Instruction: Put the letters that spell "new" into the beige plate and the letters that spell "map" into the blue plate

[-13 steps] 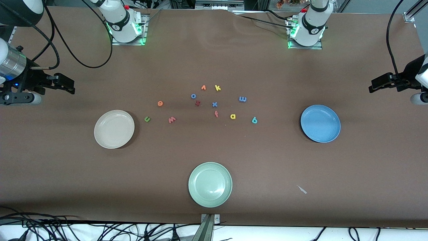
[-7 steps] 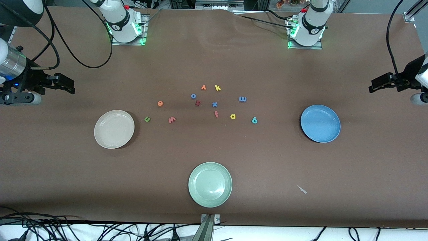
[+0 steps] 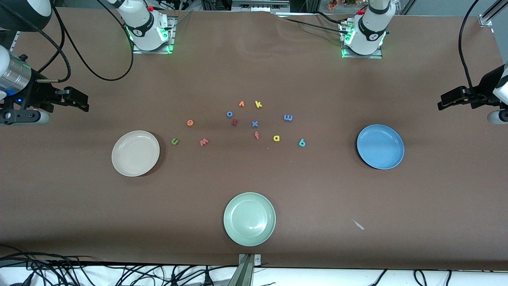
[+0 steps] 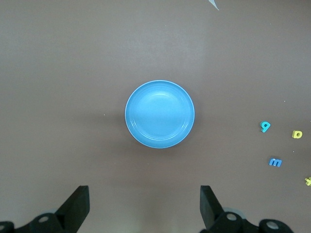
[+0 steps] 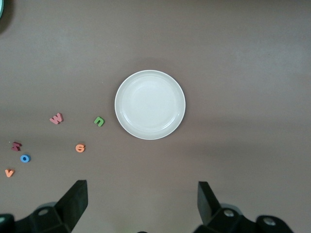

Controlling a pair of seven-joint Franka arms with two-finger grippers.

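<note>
Both arms wait, pulled back to the table's short ends. Left gripper (image 4: pixel 143 206) up in the air over its end of the table, fingers wide apart, nothing btwn them. Right gripper (image 5: pixel 141 204) same at its own end, spread wide, empty.

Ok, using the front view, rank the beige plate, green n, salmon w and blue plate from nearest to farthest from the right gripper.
From the open right gripper:
1. Beige plate, at the right arm's end.
2. Green n, beside that plate.
3. Salmon w, toward the middle.
4. Blue plate, at the left arm's end.
</note>
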